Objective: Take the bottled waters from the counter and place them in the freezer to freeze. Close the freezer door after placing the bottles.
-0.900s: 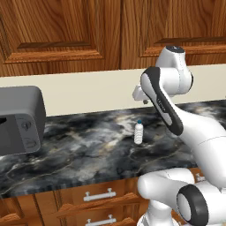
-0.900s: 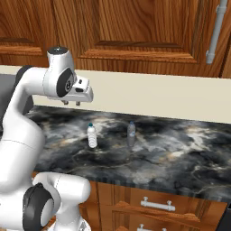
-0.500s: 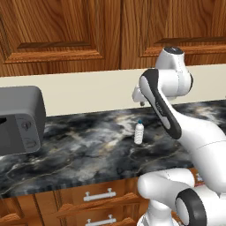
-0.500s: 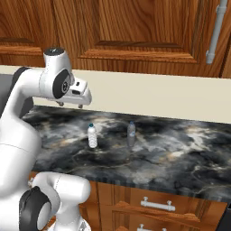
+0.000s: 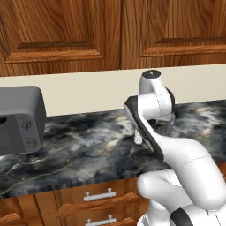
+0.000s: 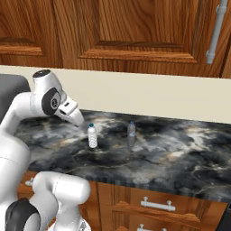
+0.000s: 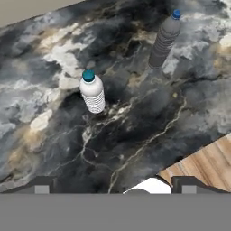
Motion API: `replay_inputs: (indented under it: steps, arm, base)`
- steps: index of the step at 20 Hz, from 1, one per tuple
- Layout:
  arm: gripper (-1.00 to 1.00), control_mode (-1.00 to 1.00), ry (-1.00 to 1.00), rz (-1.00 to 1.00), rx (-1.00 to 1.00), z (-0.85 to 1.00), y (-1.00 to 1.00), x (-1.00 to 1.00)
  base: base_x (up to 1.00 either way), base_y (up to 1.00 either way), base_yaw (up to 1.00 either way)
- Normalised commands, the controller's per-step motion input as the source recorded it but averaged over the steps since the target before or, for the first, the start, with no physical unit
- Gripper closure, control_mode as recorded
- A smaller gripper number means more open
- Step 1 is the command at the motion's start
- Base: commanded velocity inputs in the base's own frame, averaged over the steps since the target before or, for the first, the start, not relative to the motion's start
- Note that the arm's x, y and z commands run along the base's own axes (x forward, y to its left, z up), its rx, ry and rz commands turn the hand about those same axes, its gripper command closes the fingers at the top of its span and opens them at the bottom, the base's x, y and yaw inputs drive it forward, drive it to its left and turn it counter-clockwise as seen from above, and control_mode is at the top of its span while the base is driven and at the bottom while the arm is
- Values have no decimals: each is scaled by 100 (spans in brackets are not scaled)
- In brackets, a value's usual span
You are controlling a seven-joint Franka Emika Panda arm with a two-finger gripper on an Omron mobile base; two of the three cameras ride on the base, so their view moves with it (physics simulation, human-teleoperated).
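Two bottled waters stand upright on the black marble counter [image 6: 180, 158]. In the right base view, the whitish bottle [image 6: 92, 136] is on the left and the clearer bottle [image 6: 131, 133] on the right. The hand view shows the whitish bottle [image 7: 92, 93] near the middle and the clearer bottle [image 7: 164, 40] at upper right. My gripper [image 7: 115, 184] is open with nothing between its fingers. It hangs above the counter's front part, short of both bottles. In the right base view the gripper [image 6: 77, 120] hovers just left of and above the whitish bottle. The arm covers most of that bottle [image 5: 138, 137] in the left base view. The freezer and its door are out of view.
A grey microwave [image 5: 17, 119] stands on the counter far to the left. Wooden wall cabinets [image 6: 135, 31] hang above a cream backsplash. Brown drawers with silver bar handles [image 5: 98, 195] sit under the counter edge. A silver vertical handle [image 6: 215, 31] is at the upper right.
The arm has bent forward and its hand has come down closer to the counter, near the whitish bottle. Both bottles stay where they were.
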Motion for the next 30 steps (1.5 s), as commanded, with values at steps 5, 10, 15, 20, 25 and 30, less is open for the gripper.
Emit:
replay_inputs:
  steps: [5, 10, 15, 20, 25, 30]
  arm:
    - [-100, -100, -1, -48, -16, -40, 14, 2]
    - [-100, -100, -1, -48, -26, -7, 33, 14]
    - [-100, -100, -7, -31, -12, -9, 41, 33]
    - [-100, -100, -24, -20, -8, -32, 22, 36]
    - [-100, -100, -15, -24, 0, -51, -7, 44]
    - [-100, -100, 2, -21, 0, -21, -31, 54]
  base:
    - [0, 0, 0]
    - [0, 0, 0]
    - [0, 0, 0]
    - [0, 0, 0]
    - [0, 0, 0]
    - [0, 0, 0]
